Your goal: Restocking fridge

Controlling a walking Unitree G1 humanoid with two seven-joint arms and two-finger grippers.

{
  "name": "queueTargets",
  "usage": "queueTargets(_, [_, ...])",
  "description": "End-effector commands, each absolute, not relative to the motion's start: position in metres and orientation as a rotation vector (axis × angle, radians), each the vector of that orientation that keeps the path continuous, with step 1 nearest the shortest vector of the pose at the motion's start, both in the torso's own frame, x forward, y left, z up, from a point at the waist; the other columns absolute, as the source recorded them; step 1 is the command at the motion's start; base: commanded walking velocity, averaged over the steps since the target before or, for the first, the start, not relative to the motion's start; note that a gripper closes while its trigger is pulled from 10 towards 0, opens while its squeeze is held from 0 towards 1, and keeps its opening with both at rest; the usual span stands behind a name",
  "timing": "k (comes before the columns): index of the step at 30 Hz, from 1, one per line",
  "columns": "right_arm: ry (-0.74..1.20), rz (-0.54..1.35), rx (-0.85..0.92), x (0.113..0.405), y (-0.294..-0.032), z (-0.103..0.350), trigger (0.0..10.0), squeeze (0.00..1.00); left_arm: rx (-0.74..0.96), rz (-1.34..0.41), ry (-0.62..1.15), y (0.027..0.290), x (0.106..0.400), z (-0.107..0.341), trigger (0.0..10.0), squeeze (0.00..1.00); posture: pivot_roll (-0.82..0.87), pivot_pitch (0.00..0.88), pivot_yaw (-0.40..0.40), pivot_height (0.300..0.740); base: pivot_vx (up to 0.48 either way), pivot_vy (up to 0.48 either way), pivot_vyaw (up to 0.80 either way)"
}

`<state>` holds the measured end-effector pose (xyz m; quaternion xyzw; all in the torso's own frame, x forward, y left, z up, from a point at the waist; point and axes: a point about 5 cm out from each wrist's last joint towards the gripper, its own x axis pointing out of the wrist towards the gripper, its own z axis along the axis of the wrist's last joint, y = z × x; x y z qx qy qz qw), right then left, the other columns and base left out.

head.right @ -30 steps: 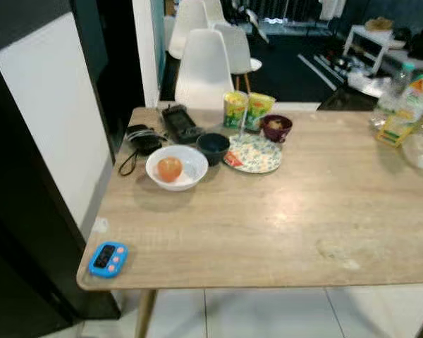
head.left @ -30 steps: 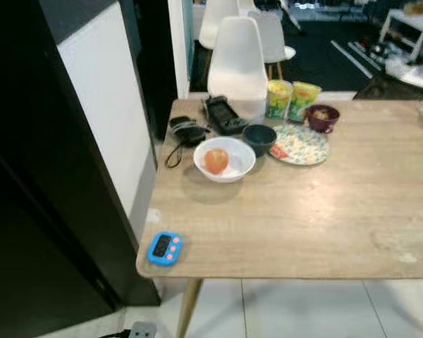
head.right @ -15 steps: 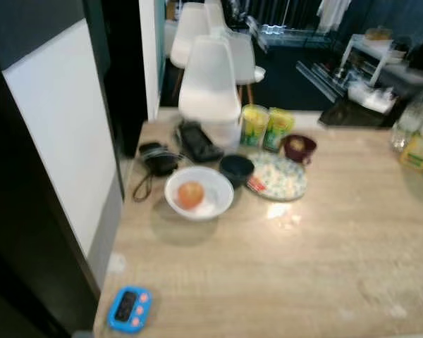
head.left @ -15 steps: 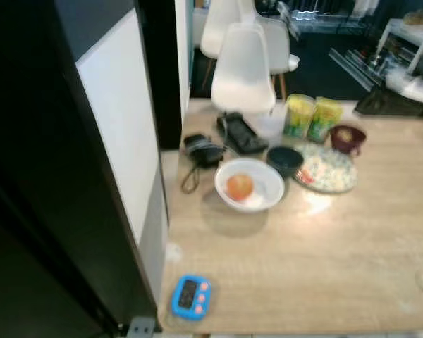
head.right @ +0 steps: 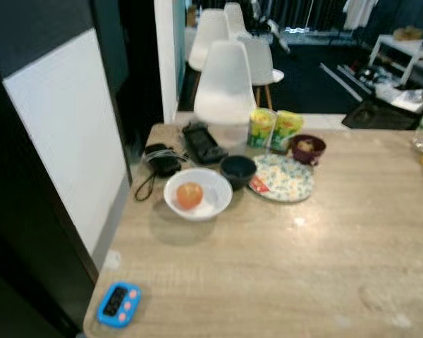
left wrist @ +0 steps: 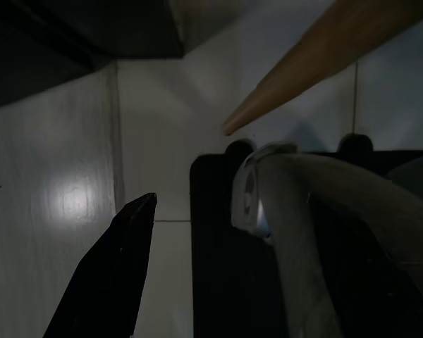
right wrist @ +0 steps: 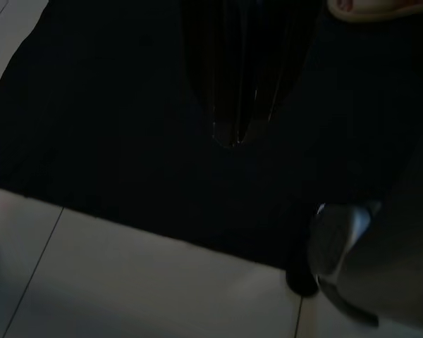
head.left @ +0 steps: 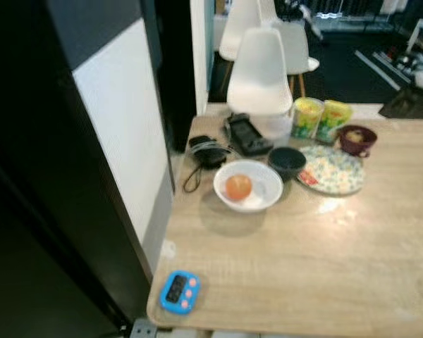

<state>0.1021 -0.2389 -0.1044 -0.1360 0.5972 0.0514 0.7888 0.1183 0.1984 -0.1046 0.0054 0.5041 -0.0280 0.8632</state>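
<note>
Your head view is sliding across the scene since a second ago, so you are turning at the bench (head.left: 324, 260) (nothing on it has moved). The tomato (head.left: 238, 186) is sitting in the white bowl (head.left: 248, 185), ready for restocking. Behind that bowl a dark cup (head.left: 287, 161), a patterned plate (head.left: 333, 170) and two yellow-green packs (head.left: 321, 118) are crowding the reach; the blue timer (head.left: 179, 291) lies nearer you. Both arms are hanging idle: left tool (left wrist: 169, 274) apart, right tool (right wrist: 233, 84) together.
</note>
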Motion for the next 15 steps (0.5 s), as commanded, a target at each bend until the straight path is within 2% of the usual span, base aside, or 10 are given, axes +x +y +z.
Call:
queueTargets(1, [1.308, 0.101, -0.291, 0.097, -0.240, -0.106, 10.0, 0.00, -0.010, -0.071, 1.089, 0.193, 0.111, -0.108, 10.0, 0.00, 0.05, 0.000, -0.050, 0.740, 0.000, 0.000, 0.00])
queueTargets(8, [1.342, -0.021, -0.216, 0.089, -0.253, -0.104, 10.0, 0.00, -0.009, -0.074, 1.096, 0.193, 0.109, -0.108, 10.0, 0.00, 0.05, 0.000, -0.049, 0.740, 0.000, 0.000, 0.00])
queueTargets(11, [1.350, -0.214, -0.096, 0.081, -0.270, -0.101, 10.0, 0.00, -0.017, -0.063, 1.095, 0.194, 0.109, -0.108, 10.0, 0.00, 0.05, 0.000, -0.050, 0.740, 0.000, 0.000, 0.00])
queueTargets(13, [1.349, -0.245, -0.083, 0.080, -0.273, -0.100, 10.0, 0.00, -0.018, -0.061, 1.095, 0.194, 0.109, -0.108, 10.0, 0.00, 0.05, 0.000, -0.050, 0.740, 0.000, 0.000, 0.00])
queueTargets(15, [1.348, -0.421, -0.011, 0.068, -0.292, -0.096, 10.0, 0.00, -0.021, -0.052, 1.096, 0.195, 0.108, -0.108, 10.0, 0.00, 0.05, 0.000, -0.051, 0.740, 0.000, 0.000, 0.00])
